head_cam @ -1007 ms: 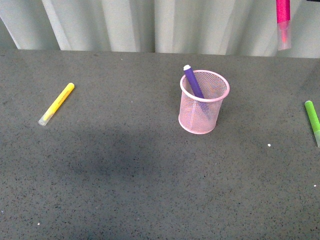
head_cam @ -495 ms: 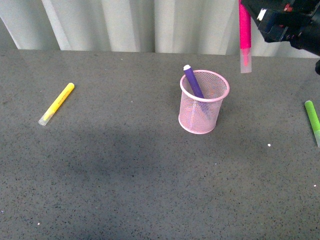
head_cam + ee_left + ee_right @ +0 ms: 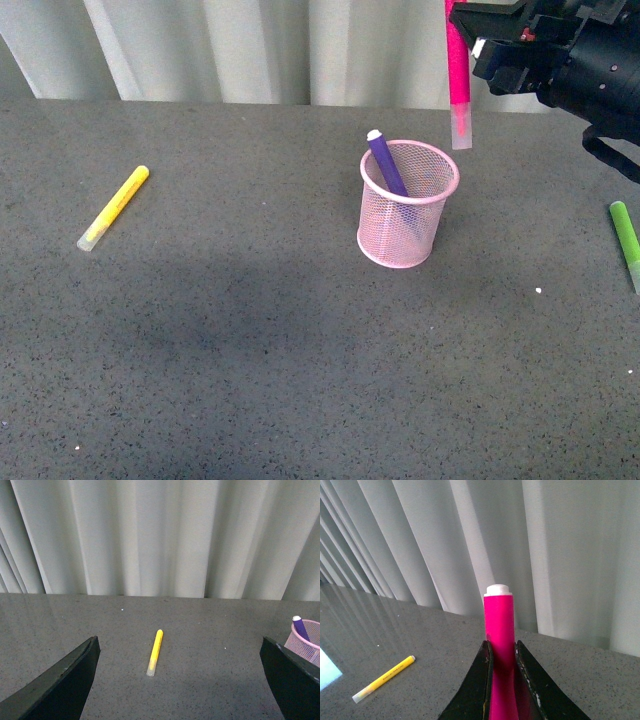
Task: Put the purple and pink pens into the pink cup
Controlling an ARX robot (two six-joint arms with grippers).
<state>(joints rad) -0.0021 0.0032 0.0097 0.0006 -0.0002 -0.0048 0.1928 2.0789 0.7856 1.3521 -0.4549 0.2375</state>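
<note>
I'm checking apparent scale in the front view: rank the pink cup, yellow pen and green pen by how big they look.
1. Pink cup, clearly largest.
2. Yellow pen.
3. Green pen, cut off by the picture's edge, so its place below the yellow pen is unsure.

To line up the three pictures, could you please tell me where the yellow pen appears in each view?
Front view: the yellow pen lies far left on the table, clear cap toward the camera.
Left wrist view: it lies near the middle, between the open tool's two dark fingers.
Right wrist view: it lies low in the corner, beside the gripped pink pen.
Shared landmark: the pleated curtain.
</note>
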